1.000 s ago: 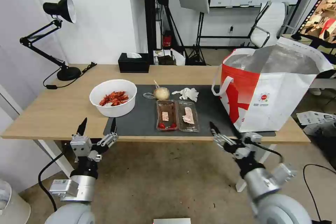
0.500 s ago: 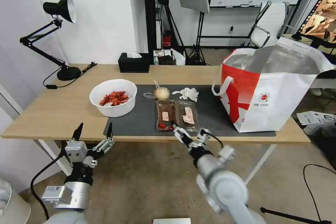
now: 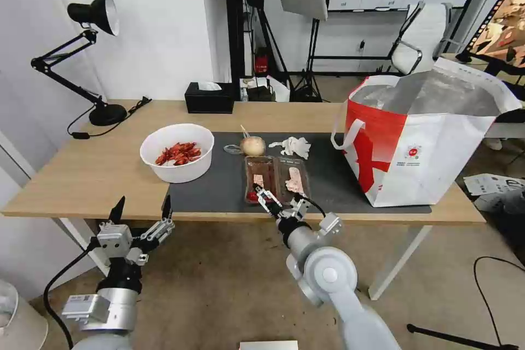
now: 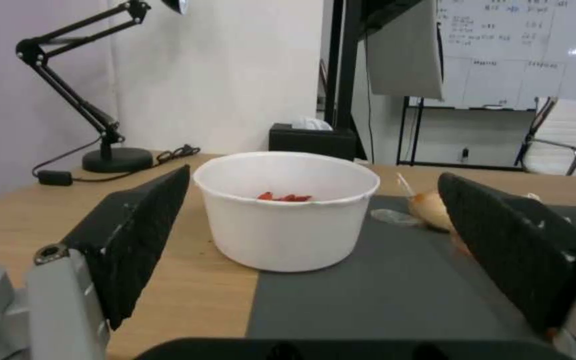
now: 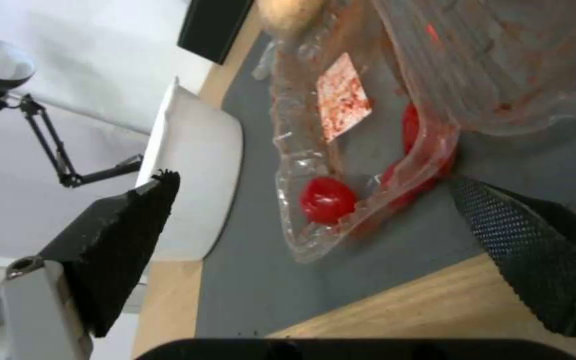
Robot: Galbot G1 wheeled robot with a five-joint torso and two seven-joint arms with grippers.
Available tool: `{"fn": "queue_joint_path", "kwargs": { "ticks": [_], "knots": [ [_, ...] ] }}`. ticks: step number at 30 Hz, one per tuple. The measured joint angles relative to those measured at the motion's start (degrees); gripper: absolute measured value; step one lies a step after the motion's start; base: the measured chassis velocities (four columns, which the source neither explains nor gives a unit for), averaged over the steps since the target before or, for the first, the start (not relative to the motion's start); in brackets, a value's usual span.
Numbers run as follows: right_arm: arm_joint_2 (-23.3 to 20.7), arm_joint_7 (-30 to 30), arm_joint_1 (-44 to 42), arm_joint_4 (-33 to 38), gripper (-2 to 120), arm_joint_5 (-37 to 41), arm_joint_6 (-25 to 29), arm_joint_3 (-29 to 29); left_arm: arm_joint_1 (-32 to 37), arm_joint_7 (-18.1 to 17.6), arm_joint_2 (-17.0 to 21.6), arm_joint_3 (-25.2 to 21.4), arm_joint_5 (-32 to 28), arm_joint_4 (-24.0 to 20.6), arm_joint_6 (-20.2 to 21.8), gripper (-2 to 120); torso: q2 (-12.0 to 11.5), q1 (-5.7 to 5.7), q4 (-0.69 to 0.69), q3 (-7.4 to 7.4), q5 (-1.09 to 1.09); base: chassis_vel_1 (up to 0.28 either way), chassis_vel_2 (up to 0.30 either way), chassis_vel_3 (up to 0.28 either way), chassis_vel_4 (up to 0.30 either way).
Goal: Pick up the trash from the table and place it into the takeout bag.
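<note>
The trash lies on the table's (image 3: 82, 175) dark mat (image 3: 219, 188): a clear two-part tray (image 3: 276, 176) with red scraps, a beige wrapped lump (image 3: 252, 146), a white tissue wad (image 3: 292, 146) and a white bowl (image 3: 176, 152) of red shells. The takeout bag (image 3: 421, 142) stands open at the mat's right end. My right gripper (image 3: 279, 202) is open at the tray's near edge; its wrist view puts the tray's (image 5: 341, 150) corner between the fingers (image 5: 121, 240). My left gripper (image 3: 141, 210) hangs open before the table's front edge, facing the bowl (image 4: 287, 210).
A black desk lamp (image 3: 93, 54) with its cable stands at the table's far left corner. A black tissue box (image 3: 208, 98) sits at the far edge. Behind the table are light stands and an office chair (image 3: 424, 38). Bare wood lies left of the bowl.
My right arm swung left from beside the bag and reached forward to the tray's near edge. The left gripper sank a little lower and stayed open.
</note>
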Motion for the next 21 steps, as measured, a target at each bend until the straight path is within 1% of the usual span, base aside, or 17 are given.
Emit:
{"fn": "queue_joint_path", "kwargs": {
  "ticks": [13, 21],
  "knots": [
    [0.28, 0.09, -0.37, -0.26, 100, -0.31, 0.07, 1.17, 0.35, -0.02, 0.29, 0.25, 0.03, 0.02, -0.30, 100, 0.01, -0.01, 0.01, -0.01, 0.01, 0.000, 0.000, 0.000, 0.000],
    [0.58, 0.15, -0.72, -0.37, 100, -1.72, 0.39, 1.82, 0.15, -0.02, 1.33, 0.29, -0.20, 0.49, -0.33, 100, 0.01, -0.01, 0.00, -0.01, 0.00, 0.000, 0.000, 0.000, 0.000]
  ]
}}
